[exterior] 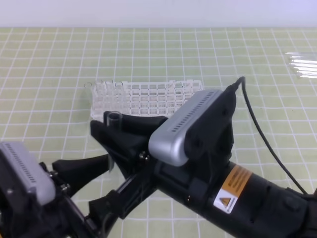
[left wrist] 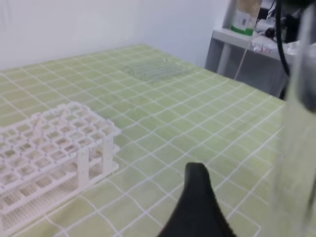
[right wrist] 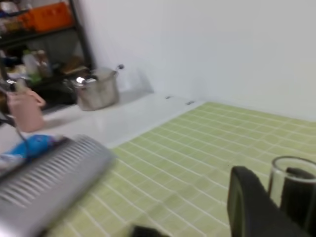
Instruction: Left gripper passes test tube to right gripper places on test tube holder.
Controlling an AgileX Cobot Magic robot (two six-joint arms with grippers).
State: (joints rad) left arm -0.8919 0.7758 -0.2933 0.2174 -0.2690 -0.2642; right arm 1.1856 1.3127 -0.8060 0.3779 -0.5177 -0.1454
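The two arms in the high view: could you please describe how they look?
The right gripper is black with black fingers, a silver-grey ribbed module on top, an orange and white warning label on the forearm and a black cable trailing behind. The left gripper is also black, and a similar silver-grey ribbed module sits on it.

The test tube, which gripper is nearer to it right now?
Right. The right gripper has the test tube upright between its fingers, while the left gripper sits open just below and in front of it, apart from it.
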